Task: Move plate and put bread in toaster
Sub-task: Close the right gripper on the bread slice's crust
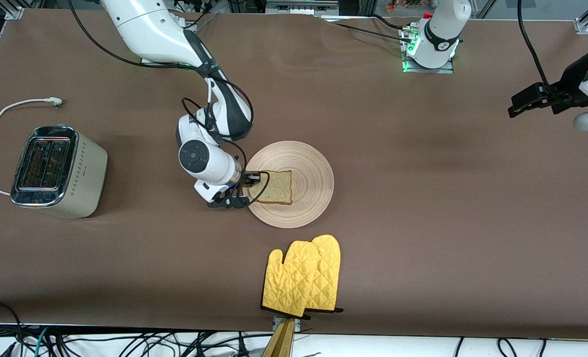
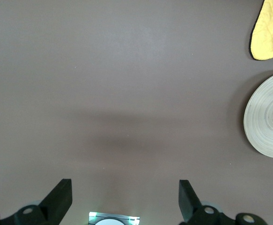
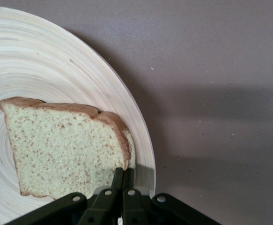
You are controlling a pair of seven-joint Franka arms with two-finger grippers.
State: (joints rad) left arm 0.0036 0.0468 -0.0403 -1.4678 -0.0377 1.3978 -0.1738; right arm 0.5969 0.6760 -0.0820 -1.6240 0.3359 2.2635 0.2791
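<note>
The bread [image 1: 275,187] lies on the wooden plate [image 1: 313,168] at mid-table. My right gripper [image 1: 252,179] is low over the plate's rim toward the right arm's end. Its fingers are shut together, with the tips against the bread's crust edge. In the right wrist view the shut gripper [image 3: 123,172] meets the corner of the bread [image 3: 61,145] on the plate [image 3: 56,56]. The cream toaster [image 1: 58,171] stands at the right arm's end, slots up. My left gripper [image 1: 517,105] waits, open and empty, above the table at the left arm's end; its wrist view shows it [image 2: 124,185] over bare table.
Yellow oven mitts [image 1: 303,277] lie nearer to the front camera than the plate, close to the table edge. The toaster's white cord [image 1: 6,111] loops on the table beside it. The left wrist view shows the plate [image 2: 262,117] and the mitts [image 2: 267,28] at its edge.
</note>
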